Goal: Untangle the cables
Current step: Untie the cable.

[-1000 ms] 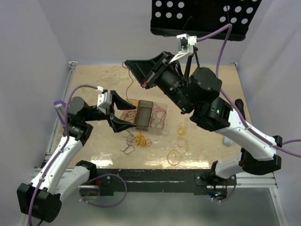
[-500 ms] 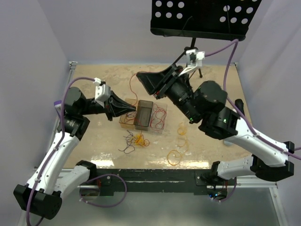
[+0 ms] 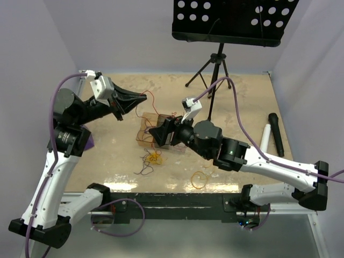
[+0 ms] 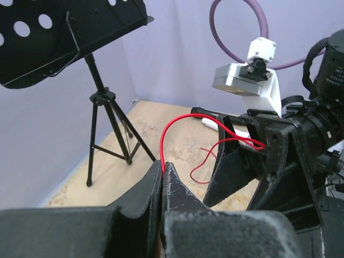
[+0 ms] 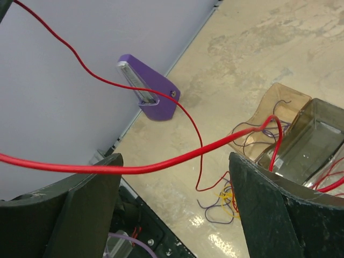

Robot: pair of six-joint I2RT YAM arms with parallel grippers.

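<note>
A thin red cable (image 4: 183, 116) rises from my left gripper (image 4: 162, 171), which is shut on it and held high over the table's left rear (image 3: 141, 97). The cable arcs across and drapes over a finger of my right gripper (image 4: 232, 161). In the right wrist view the same red cable (image 5: 161, 166) runs between the wide open fingers of my right gripper (image 5: 174, 157) without being pinched. That gripper (image 3: 157, 133) hangs well above the clear containers (image 3: 145, 131). A small tangle of yellow, orange, red and purple cables (image 3: 152, 159) lies on the table in front of them.
Red and purple wires lie inside the containers (image 5: 301, 134). An orange loop (image 3: 200, 179) lies near the front edge. A music stand's tripod (image 3: 215, 70) stands at the back, black (image 3: 277, 134) and white (image 3: 264, 137) microphones at the right, and a purple piece (image 5: 153, 91) by the left wall.
My left gripper shut on the red cable and lifted it up and back-left. My right gripper opened, let go and came almost straight down.
</note>
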